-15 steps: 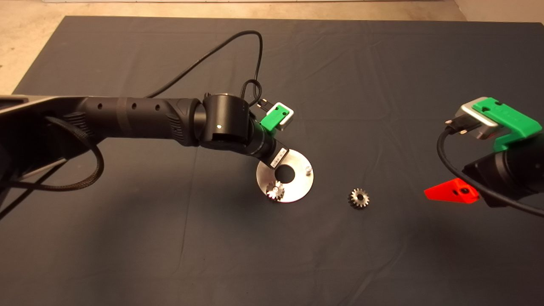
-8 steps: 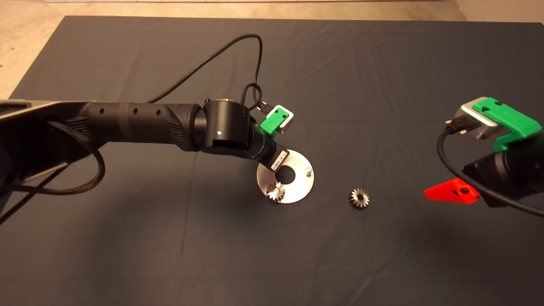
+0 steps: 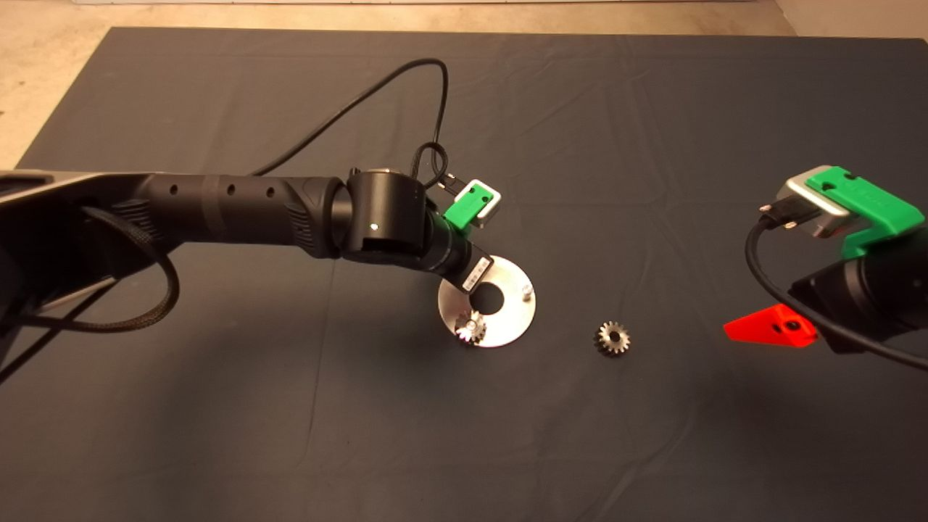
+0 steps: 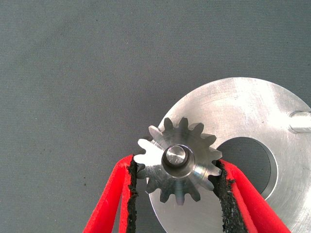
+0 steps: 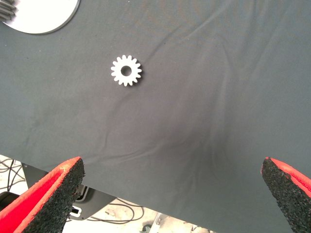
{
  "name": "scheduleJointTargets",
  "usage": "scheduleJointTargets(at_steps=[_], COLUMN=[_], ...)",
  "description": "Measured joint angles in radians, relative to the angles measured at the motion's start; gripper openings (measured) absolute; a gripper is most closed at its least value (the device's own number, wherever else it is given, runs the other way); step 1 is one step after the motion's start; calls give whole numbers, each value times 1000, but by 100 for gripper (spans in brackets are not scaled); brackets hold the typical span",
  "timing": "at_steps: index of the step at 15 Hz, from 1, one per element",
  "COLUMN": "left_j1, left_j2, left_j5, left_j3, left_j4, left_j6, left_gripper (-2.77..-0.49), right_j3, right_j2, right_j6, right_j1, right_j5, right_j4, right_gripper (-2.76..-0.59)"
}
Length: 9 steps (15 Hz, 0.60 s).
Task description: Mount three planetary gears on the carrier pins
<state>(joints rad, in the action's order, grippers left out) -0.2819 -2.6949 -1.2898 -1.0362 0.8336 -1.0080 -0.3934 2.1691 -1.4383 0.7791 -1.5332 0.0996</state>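
In the middle of the head view, my left claw (image 4: 177, 194) hangs over the disc (image 3: 507, 319). Since a second ago the arm has barely moved. Its pads pinch a gear (image 4: 177, 160) that sits on a pin (image 4: 175, 155). I think I can let go soon. My right claw (image 5: 170, 194) waits wide open at the right edge, near the loose gear (image 3: 612, 338) on the surface (image 3: 217, 435).

My rig's setting: lab or workshop bench. Dark mat (image 3: 652, 449), bare concrete floor (image 3: 43, 80) upper left, loose cables (image 5: 121, 213) beneath.
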Motion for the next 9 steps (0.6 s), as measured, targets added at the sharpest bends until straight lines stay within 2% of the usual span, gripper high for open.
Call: scheduleJointTargets(at_steps=[4, 9], left_j1=[0, 0], left_j2=[0, 2], left_j5=[8, 8], left_j3=[8, 9], left_j4=[-1, -2], left_j6=[0, 2], left_gripper=[-211, -179], right_j3=[0, 0], right_j2=[0, 0], right_j6=[0, 0], right_j1=[0, 0], right_j5=[0, 0], right_j4=[0, 0], right_gripper=[-63, -63])
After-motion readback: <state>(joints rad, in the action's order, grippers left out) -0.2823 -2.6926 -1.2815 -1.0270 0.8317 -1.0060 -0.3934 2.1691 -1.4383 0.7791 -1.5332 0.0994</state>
